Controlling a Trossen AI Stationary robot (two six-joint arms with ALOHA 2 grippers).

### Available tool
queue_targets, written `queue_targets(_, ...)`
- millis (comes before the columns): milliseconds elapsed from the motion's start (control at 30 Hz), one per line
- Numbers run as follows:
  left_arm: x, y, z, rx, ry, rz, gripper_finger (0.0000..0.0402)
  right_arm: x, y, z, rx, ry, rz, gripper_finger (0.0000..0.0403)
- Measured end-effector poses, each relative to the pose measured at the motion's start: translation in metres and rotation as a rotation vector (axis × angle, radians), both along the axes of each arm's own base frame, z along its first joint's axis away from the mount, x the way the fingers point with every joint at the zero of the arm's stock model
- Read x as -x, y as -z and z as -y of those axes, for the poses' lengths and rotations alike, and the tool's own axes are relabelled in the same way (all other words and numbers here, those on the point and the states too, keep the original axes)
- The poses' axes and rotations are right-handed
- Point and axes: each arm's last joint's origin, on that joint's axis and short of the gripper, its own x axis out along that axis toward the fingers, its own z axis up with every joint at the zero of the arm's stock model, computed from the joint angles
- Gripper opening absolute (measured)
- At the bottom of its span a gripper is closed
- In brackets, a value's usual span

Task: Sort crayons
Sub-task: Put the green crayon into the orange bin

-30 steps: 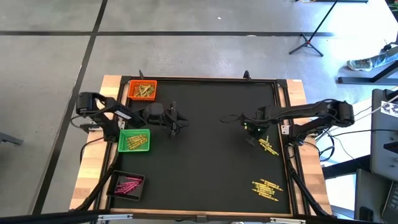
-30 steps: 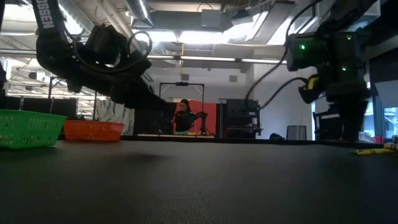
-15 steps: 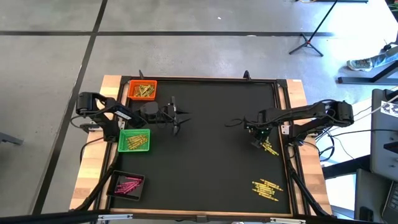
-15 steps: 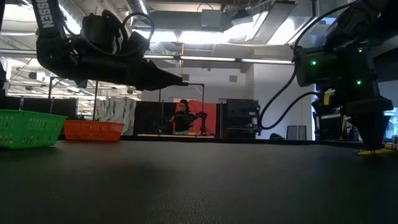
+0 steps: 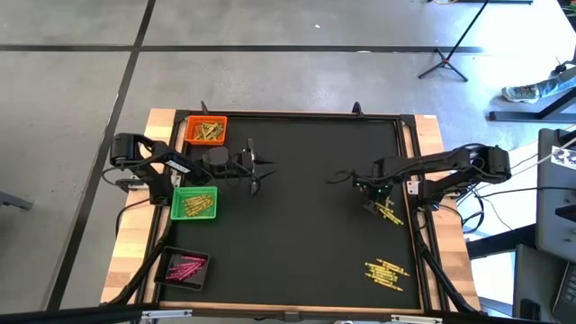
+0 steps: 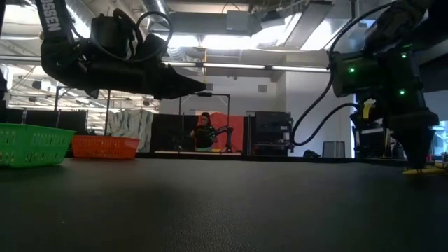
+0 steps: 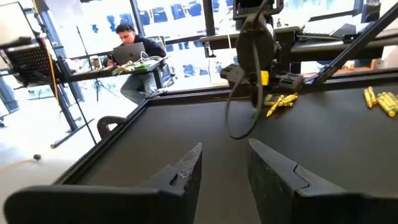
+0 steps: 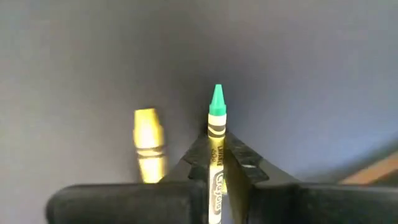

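My right gripper (image 5: pixel 370 203) points down at the table's right side, at the edge of a loose pile of yellow crayons (image 5: pixel 389 214). It is shut on a yellow-wrapped crayon with a green tip (image 8: pixel 216 109). A stubby yellow crayon (image 8: pixel 149 144) lies beside it on the black mat. A second pile of yellow crayons (image 5: pixel 387 273) lies near the front right. My left gripper (image 5: pixel 256 171) is open and empty, held level above the mat beside the green tray (image 5: pixel 193 203). My right gripper pinches the green-tipped crayon's wrapped shaft (image 8: pixel 215 134) between its two fingers (image 8: pixel 198 152). The fingers come from above, one on each long side of the crayon. The green tip sticks out past them. In the low view the fingertips (image 6: pixel 418 162) reach down to the mat.
An orange tray (image 5: pixel 206 130) with gold crayons stands at the far left. The green tray holds yellow-green crayons. A black tray (image 5: pixel 184 266) with pink crayons stands at the near left. The mat's middle (image 5: pixel 306 234) is bare. A person sits in the room behind.
My right gripper has gone down and toward the table's right near side, onto the edge of the crayon pile. My left gripper has tipped up from slanting downward to level and has drawn a little toward the far edge.
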Motion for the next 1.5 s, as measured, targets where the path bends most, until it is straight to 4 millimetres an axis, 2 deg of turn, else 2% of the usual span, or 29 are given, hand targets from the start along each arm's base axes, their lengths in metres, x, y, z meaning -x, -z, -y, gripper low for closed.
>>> queue_targets(133, 0.000, 0.000, -0.001, 0.019, -0.003, 0.005, 0.0112, -0.008, -0.016, 0.003, 0.044, -0.009, 0.008, 0.0033)
queue_targets(233, 0.001, 0.001, -0.003, 0.057, -0.008, 0.003, 0.0127, -0.016, -0.024, 0.004, 0.064, -0.051, 0.062, 0.0024)
queue_targets(333, 0.001, 0.004, -0.006, 0.089, -0.026, -0.031, 0.0153, -0.029, -0.027, 0.007, 0.105, -0.098, 0.188, 0.0010)
queue_targets(433, -0.003, 0.002, -0.008, 0.101, -0.033, -0.032, 0.0173, -0.044, -0.026, 0.010, 0.159, -0.159, 0.356, 0.0007)
queue_targets(600, -0.007, -0.003, -0.008, 0.096, -0.046, -0.017, 0.0180, -0.070, -0.024, 0.013, 0.277, -0.247, 0.736, 0.0020)
queue_targets(733, -0.008, -0.004, -0.008, 0.119, -0.031, -0.012, 0.0181, -0.081, -0.025, 0.014, 0.360, -0.293, 1.021, 0.0016)
queue_targets(867, -0.009, -0.001, -0.007, 0.132, 0.007, -0.025, 0.0181, -0.091, -0.027, 0.015, 0.433, -0.333, 1.221, 0.0014)
queue_targets(1100, -0.028, 0.008, -0.009, 0.166, 0.059, -0.049, 0.0177, -0.113, -0.030, 0.017, 0.484, -0.413, 1.408, 0.0019)
queue_targets(1300, -0.053, 0.019, -0.008, 0.183, 0.130, -0.079, 0.0177, -0.129, -0.032, 0.017, 0.480, -0.468, 1.528, 0.0020)
queue_targets(1500, -0.069, 0.010, -0.008, 0.172, 0.172, -0.032, 0.0177, -0.135, -0.031, 0.017, 0.472, -0.489, 1.547, 0.0023)
